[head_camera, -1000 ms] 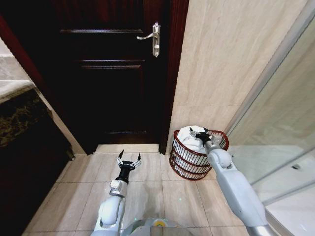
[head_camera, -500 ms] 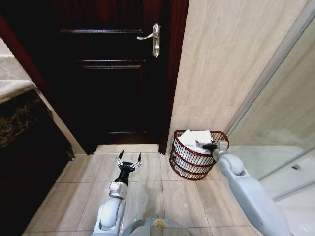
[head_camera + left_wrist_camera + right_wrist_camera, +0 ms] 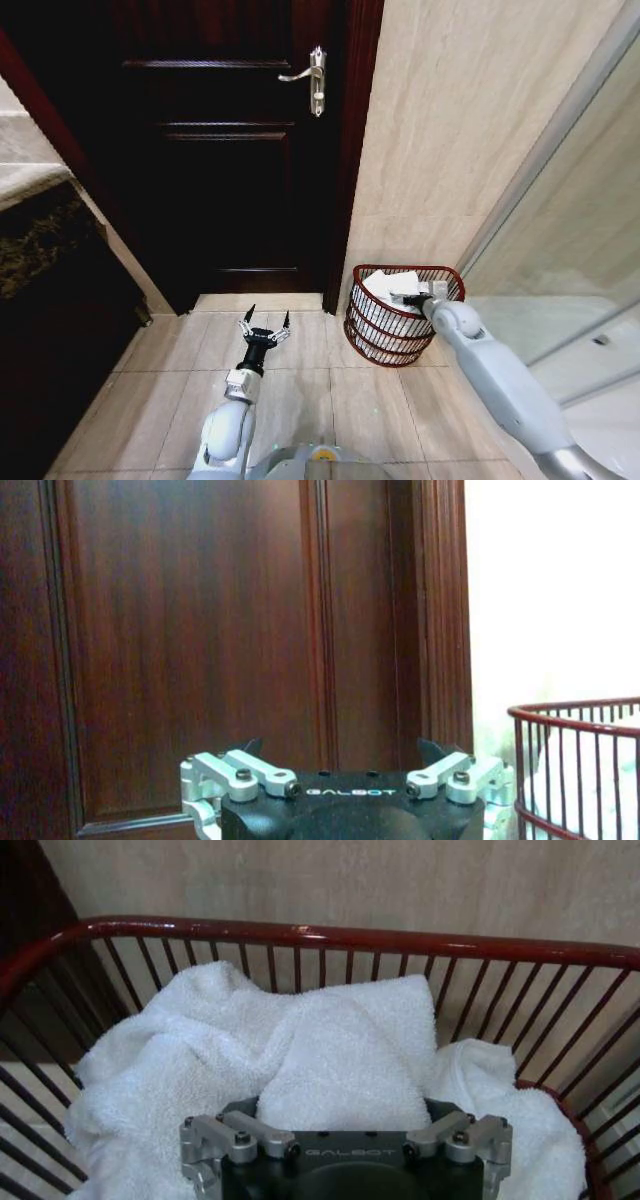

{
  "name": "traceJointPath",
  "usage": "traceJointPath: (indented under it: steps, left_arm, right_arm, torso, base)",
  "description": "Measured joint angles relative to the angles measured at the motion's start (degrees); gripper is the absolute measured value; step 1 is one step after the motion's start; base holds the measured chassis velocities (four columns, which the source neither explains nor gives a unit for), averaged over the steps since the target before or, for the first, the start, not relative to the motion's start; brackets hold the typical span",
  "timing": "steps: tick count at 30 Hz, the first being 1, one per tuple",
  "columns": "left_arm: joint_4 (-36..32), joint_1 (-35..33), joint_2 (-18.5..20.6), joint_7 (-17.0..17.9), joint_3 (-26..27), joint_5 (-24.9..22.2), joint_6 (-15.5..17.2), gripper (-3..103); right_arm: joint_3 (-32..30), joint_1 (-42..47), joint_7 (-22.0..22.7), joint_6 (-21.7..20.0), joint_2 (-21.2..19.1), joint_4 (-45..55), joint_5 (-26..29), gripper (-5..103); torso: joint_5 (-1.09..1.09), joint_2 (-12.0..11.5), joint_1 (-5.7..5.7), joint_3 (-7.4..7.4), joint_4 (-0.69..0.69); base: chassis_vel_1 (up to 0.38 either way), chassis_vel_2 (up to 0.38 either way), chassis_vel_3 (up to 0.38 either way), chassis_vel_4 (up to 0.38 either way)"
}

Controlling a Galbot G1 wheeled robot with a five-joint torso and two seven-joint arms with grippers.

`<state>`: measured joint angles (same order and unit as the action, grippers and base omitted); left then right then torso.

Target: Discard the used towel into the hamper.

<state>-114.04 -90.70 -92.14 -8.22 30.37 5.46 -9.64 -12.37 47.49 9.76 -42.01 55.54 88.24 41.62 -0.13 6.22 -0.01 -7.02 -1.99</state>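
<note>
The right gripper (image 3: 406, 297) is lowered into the hamper (image 3: 372, 318), its fingers down in the white towel (image 3: 385, 285) that lies crumpled inside it. Its fingers are spread wide: in the right wrist view their silver mounts stand apart at either side of the gripper body. The towel is seen heaped against the hamper's far wires, with the dark red rim (image 3: 350, 936) arching behind it. From the gripper, the right arm is stretched back and down toward the lower right of the head view, forearm nearly straight, wrist bent over the hamper's rim.

The hamper is set on the tiled floor (image 3: 300, 385) against the beige wall (image 3: 450, 130), just beside the frame of the dark wooden door (image 3: 220, 150).

The left gripper (image 3: 263, 324) is held low over the floor in front of the door, well apart from the hamper, with its two dark fingers spread wide and nothing between them. In the left wrist view the hamper's rim (image 3: 570, 709) is seen to one side.
</note>
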Motion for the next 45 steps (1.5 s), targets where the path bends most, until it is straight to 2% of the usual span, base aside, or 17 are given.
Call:
traceJointPath:
  steps: [5,7,8,11,12,13,17,25,27,28,29,31,32,35,40,43,45]
  left_arm:
    - [0.4,0.2,0.0,0.0,0.1,-0.2,-0.1,100]
    - [0.6,0.5,0.0,0.1,0.1,-0.3,-0.2,100]
    - [0.6,0.5,0.0,0.2,0.0,-0.3,-0.2,100]
    - [0.6,0.6,0.0,0.2,-0.1,-0.3,-0.2,100]
    - [0.6,0.6,0.0,0.2,-0.2,-0.4,-0.2,100]
    - [0.6,0.7,0.0,0.2,-0.3,-0.4,-0.2,100]
    - [0.6,0.8,0.0,0.2,-0.4,-0.8,-0.2,100]
    - [0.0,0.8,0.0,0.1,-0.3,-1.9,0.0,100]
    - [-0.1,0.8,0.1,0.3,-0.2,-2.5,-0.1,100]
    - [-0.1,0.8,0.1,0.3,-0.2,-2.5,-0.1,100]
    - [-0.2,0.7,0.1,0.4,-0.1,-2.8,-0.2,100]
    - [-0.6,0.5,0.0,1.2,0.0,-3.5,-0.5,100]
    - [-0.6,0.5,0.0,1.2,0.0,-3.5,-0.5,100]
    - [-1.4,0.4,0.0,2.3,0.1,-4.3,-0.3,100]
    - [-2.4,0.0,0.0,2.6,0.1,-3.8,1.3,100]
    - [-4.7,-1.0,0.0,2.8,0.2,-3.5,2.7,100]
    - [-5.1,-1.1,0.0,3.2,0.1,-3.4,2.8,100]
  right_arm:
    - [0.0,-0.7,0.3,0.1,1.0,-1.6,0.3,100]
    - [-0.2,-0.9,2.1,1.3,1.3,-1.5,0.5,100]
    - [-0.3,-0.9,3.8,1.9,1.3,-0.8,1.0,100]
    - [-0.8,-0.7,5.2,2.4,0.9,1.0,1.6,100]
    - [-1.2,-0.6,5.8,2.6,0.6,2.2,1.6,100]
    - [-1.8,-0.3,6.9,3.1,0.1,4.3,1.6,100]
    - [-2.7,0.8,10.1,4.1,-1.4,10.6,1.6,100]
    - [-3.7,2.9,14.4,5.1,-3.2,19.9,1.4,100]
    - [-4.6,4.8,15.3,8.3,-3.1,22.7,-0.9,100]
    - [-4.6,4.8,15.3,8.3,-3.1,22.7,-0.9,100]
    - [-5.2,5.9,15.3,11.2,-2.7,23.9,-2.8,100]
    - [-8.0,9.6,14.1,17.6,-0.7,26.7,-8.8,100]
    - [-8.0,9.6,14.1,17.6,-0.7,26.7,-8.8,100]
    - [-14.8,18.5,6.3,25.6,4.0,31.2,-17.8,100]
    - [-18.3,25.0,1.8,29.6,7.5,33.1,-23.1,100]
    - [-25.2,36.7,-6.7,36.7,16.8,36.5,-29.0,100]
    - [-26.1,38.4,-8.1,38.5,18.8,37.2,-30.0,100]
  torso:
    - [0.01,0.0,-0.01,0.04,-0.01]
    - [0.09,0.0,-0.01,0.0,-0.04]
    - [0.23,0.0,0.0,-0.05,-0.05]
    - [0.3,-0.1,0.01,-0.1,-0.06]
    - [0.3,-0.1,0.01,-0.1,-0.08]
    - [0.18,-0.1,0.01,-0.08,-0.07]
    - [0.19,-0.1,0.01,-0.06,-0.02]
    - [0.11,0.0,0.01,-0.03,-0.04]
    - [0.14,0.0,0.01,-0.03,-0.03]
    - [0.14,0.0,0.01,-0.03,-0.03]
    - [0.11,0.0,0.01,-0.03,-0.03]
    - [0.14,0.0,0.01,-0.03,-0.05]
    - [0.14,0.0,0.01,-0.03,-0.05]
    - [0.1,0.0,0.01,-0.02,-0.03]
    - [0.15,0.0,0.01,-0.02,-0.02]
    - [0.13,0.3,0.03,-0.2,-0.02]
    - [0.12,0.5,0.05,-0.37,-0.02]
  base:
    - [0.0,0.0,0.0,0.0]
    - [0.0,0.0,0.0,0.0]
    - [0.0,0.0,0.0,0.0]
    - [0.0,0.0,0.0,0.0]
    - [0.0,0.0,0.0,0.0]
    - [0.0,0.0,0.0,0.0]
    - [0.0,0.0,0.0,0.0]
    - [0.0,0.0,0.0,0.0]
    - [0.0,0.0,0.0,0.0]
    - [0.0,0.0,0.0,0.0]
    - [0.0,0.0,0.0,0.0]
    - [0.0,0.0,0.0,0.0]
    - [0.0,0.0,0.0,0.0]
    - [0.0,0.0,0.0,0.0]
    - [0.0,0.0,0.0,0.0]
    - [0.0,0.0,0.0,0.0]
    - [0.0,0.0,0.0,0.0]
